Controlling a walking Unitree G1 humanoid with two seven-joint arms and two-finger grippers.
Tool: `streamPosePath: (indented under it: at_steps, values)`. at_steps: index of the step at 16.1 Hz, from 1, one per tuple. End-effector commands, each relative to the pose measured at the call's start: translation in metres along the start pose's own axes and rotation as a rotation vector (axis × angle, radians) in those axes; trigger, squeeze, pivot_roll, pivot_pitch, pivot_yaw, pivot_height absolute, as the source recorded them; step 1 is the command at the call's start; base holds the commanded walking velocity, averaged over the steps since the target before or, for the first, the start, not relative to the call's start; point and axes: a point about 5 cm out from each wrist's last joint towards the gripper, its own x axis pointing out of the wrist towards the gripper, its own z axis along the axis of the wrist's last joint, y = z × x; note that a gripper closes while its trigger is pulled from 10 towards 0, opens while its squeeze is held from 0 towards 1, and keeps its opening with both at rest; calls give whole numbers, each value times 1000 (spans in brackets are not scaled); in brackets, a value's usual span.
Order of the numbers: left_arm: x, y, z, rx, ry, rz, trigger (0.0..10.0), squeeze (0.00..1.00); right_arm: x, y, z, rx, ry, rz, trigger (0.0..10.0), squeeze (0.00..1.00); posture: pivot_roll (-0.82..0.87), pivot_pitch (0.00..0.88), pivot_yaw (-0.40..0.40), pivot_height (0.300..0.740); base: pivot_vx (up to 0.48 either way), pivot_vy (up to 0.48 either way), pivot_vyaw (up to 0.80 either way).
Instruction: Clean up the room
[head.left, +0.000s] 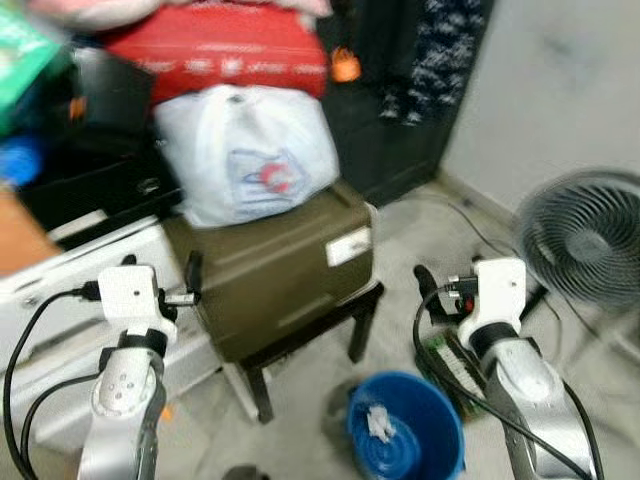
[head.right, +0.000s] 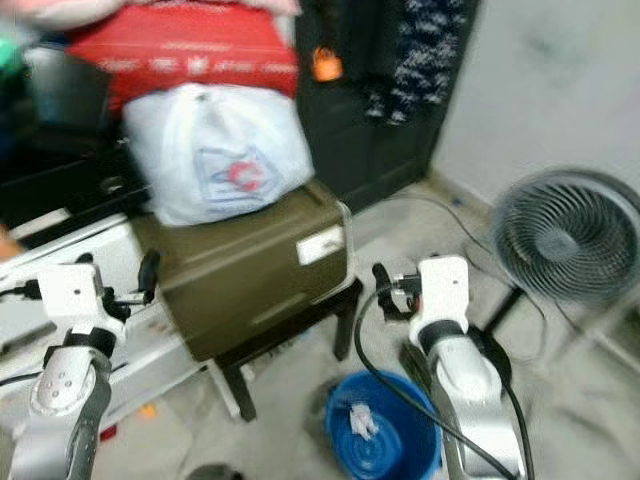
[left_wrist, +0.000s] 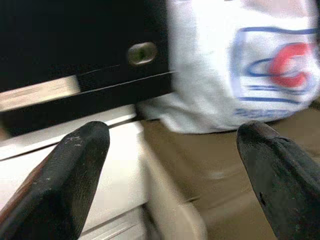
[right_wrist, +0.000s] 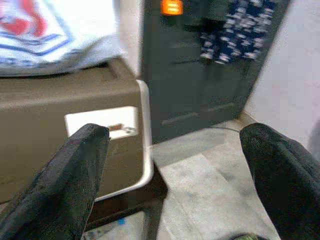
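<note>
- A brown storage box (head.left: 285, 265) sits on a dark stool (head.left: 310, 345) in the middle of the scene, a white label (head.left: 348, 245) on its right end
- A white plastic bag (head.left: 248, 150) with a red and blue logo rests on top of the box, and a red bag (head.left: 225, 45) lies on the pile behind it
- Near the stool's right leg a blue bucket (head.left: 408, 430) stands on the floor, with a crumpled white scrap (head.left: 380, 423) inside
- A dark standing fan (head.left: 580, 240) is at the far right by the wall; dark blue patterned clothing (head.left: 440, 55) hangs against the black wardrobe (head.left: 385, 110) behind
- The left gripper (left_wrist: 172, 165) is raised just left of the box, fingers spread wide and grasping nothing
- The right gripper (right_wrist: 175, 170) hovers right of the box above the floor, fingers likewise released and empty
- Both head views are blurred
</note>
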Motion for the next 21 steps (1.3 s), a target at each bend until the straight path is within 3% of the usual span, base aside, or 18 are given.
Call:
streamPosePath:
  at_steps: [1, 4, 14, 21]
  values:
    - [-1, 5, -2, 15, 16, 25, 10000, 0, 1, 6, 6, 7, -19, 26, 10000, 0, -48, 20, -51, 740, 0, 0, 800]
    - [-4, 0, -7, 20, 39, -41, 10000, 0, 0, 8, 6, 13, -26, 13, 10000, 0, -45, 14, -35, 740, 0, 0, 800]
    - [-6, 5, -7, 57, 39, -33, 10000, 0, 6, 13, 7, 24, -45, 0, 10000, 0, -23, 20, -22, 740, 0, 0, 800]
    - [-29, 10, -12, 75, 82, -32, 10000, 0, -2, 8, 4, 16, -35, -19, 10000, 0, -9, 28, -12, 740, 0, 0, 800]
